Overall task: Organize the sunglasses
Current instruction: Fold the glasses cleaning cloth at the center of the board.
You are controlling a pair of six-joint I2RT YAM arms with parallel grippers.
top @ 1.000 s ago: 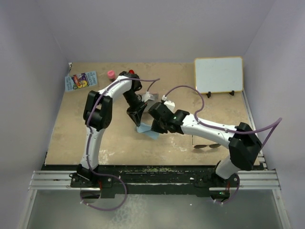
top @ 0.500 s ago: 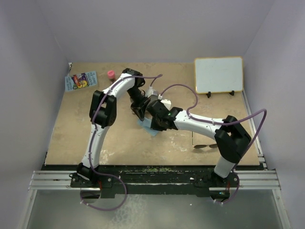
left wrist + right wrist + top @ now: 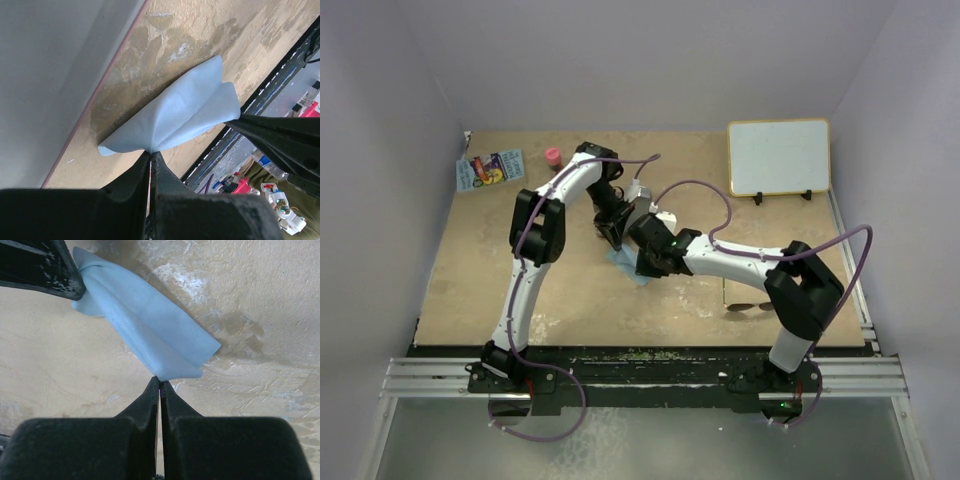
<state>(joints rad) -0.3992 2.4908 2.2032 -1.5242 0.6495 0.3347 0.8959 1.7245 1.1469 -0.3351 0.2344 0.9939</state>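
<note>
**Cloth gathered between both grippers; sunglasses not yet handled**

Both wrists have closed in on each other over the last second. The right arm's elbow has swung inward toward the left arm, and the two grippers now sit almost nose to nose at mid-table. The light-blue cloth (image 3: 185, 112) has gone from a flatter patch to a slack fold strung between them.

Left gripper (image 3: 150, 156): jaws fully together, pinching one corner of the cloth.
Right gripper (image 3: 159, 384): jaws likewise closed, nipping the opposite edge.
Whether the cloth's low side touches the table (image 3: 490, 270): cannot tell.

Meaning for the task (judgement): the work in hand is on the cloth only, probably folding or tidying it. The glasses themselves are yet to be dealt with, so the task looks early to middle.

Sunglasses (image 3: 754, 306): lying on the table near the front edge on the right side, just beside the right arm's elbow and well apart from both grippers. The long axis, lens to lens, runs left–right in the overhead view, roughly parallel to the near table edge. Which way the temple arms point is too small to read, and so is whether they are folded or open.
</note>
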